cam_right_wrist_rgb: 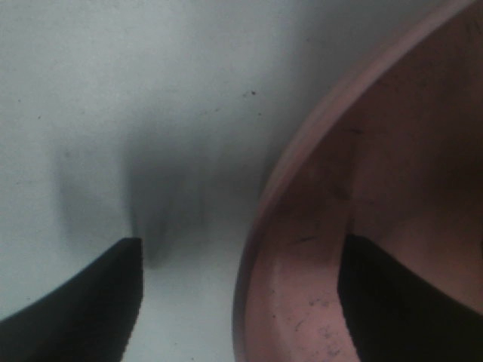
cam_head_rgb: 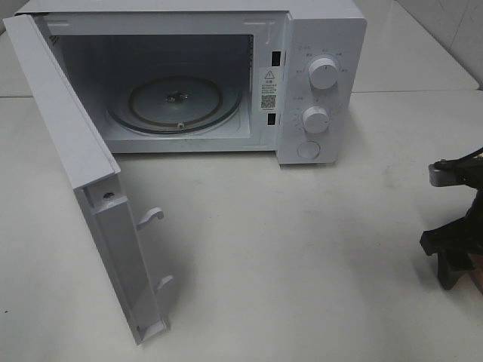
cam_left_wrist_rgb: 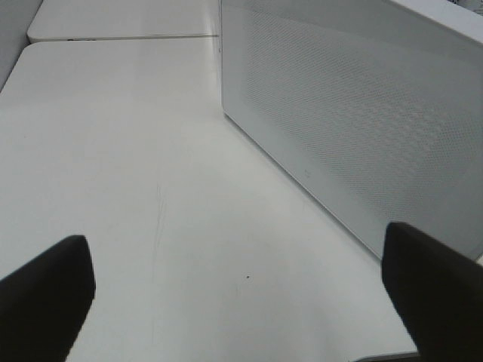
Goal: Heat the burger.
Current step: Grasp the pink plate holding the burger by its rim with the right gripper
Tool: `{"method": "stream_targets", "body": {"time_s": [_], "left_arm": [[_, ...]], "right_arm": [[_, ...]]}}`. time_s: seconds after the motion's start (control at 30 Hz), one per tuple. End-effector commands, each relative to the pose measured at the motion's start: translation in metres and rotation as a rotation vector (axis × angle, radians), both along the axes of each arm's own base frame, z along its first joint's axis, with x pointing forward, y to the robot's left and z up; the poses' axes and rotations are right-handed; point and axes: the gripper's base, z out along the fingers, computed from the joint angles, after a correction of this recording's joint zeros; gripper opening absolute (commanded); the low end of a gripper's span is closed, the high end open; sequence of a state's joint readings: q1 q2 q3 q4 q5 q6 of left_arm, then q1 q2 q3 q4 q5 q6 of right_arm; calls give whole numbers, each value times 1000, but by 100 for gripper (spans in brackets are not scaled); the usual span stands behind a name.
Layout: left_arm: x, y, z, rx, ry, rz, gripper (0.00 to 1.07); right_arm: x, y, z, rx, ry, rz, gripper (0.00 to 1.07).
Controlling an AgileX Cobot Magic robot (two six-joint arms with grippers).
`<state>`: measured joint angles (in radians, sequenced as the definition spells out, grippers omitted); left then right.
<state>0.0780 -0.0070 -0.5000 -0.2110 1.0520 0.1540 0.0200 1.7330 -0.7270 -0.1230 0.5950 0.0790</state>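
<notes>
The burger shows in no view, so I cannot tell where it lies or how it sits relative to either gripper.

The right gripper [cam_right_wrist_rgb: 241, 245] is at the right edge of the table [cam_head_rgb: 264, 249], well to the right of and nearer than the microwave [cam_head_rgb: 317, 45]. Its jaws are spread and straddle the rim of a pink plate [cam_right_wrist_rgb: 264, 204]. One finger [cam_right_wrist_rgb: 75, 302] is over bare table outside the plate, and the other is over the plate's inner surface. Neither finger appears to touch the rim, and only that rim stands between them. The part of the plate in view is bare and scuffed.

The left gripper [cam_left_wrist_rgb: 234, 249] is spread wide with nothing between its fingers [cam_left_wrist_rgb: 45, 294]. It hangs over bare table next to a white perforated panel of the microwave. Whether that panel is the door or a side wall I cannot tell. This gripper does not appear in the high view.

The microwave stands at the far side of the table. Its door [cam_head_rgb: 75, 151] is swung open toward the near left. The glass turntable [cam_head_rgb: 177, 102] inside has nothing on it. Two white knobs [cam_head_rgb: 324, 73] are on the right-hand panel, one above the other.
</notes>
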Motion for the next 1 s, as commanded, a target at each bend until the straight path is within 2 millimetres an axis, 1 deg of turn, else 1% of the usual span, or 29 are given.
{"method": "stream_targets", "body": {"time_s": [0.03,0.07,0.1,0.13,0.17,0.2,0.23,0.27,0.3,0.33,0.73,0.83,1.0], "left_arm": [[-3,-1,0,-3,-33,-1,98],[-3,-1,0,-3,-33,-1,98],[-3,-1,0,-3,-33,-1,98],[-3,-1,0,-3,-33,-1,98],[-3,-1,0,-3,-33,-1,98],[-3,-1,0,-3,-33,-1,98],[-3,-1,0,-3,-33,-1,98],[-3,-1,0,-3,-33,-1,98],[-3,-1,0,-3,-33,-1,98],[-3,-1,0,-3,-33,-1,98],[-3,-1,0,-3,-33,-1,98],[-3,-1,0,-3,-33,-1,98],[-3,-1,0,-3,-33,-1,98]], "right_arm": [[-1,-2,-2,0,3,-29,47],[-1,-2,-2,-2,2,-32,42],[-1,-2,-2,-2,2,-32,42],[-1,-2,-2,-6,1,-37,29],[-1,-2,-2,-6,1,-37,29],[-1,-2,-2,-6,0,-38,24],[-1,-2,-2,-6,0,-38,12],[-1,-2,-2,-6,0,-38,12],[-1,-2,-2,-5,0,-33,4],[-1,-2,-2,-5,2,-31,1],[-1,-2,-2,-7,0,-21,0],[-1,-3,0,-26,-1,-25,0],[-1,2,0,-76,4,-4,0]]}}
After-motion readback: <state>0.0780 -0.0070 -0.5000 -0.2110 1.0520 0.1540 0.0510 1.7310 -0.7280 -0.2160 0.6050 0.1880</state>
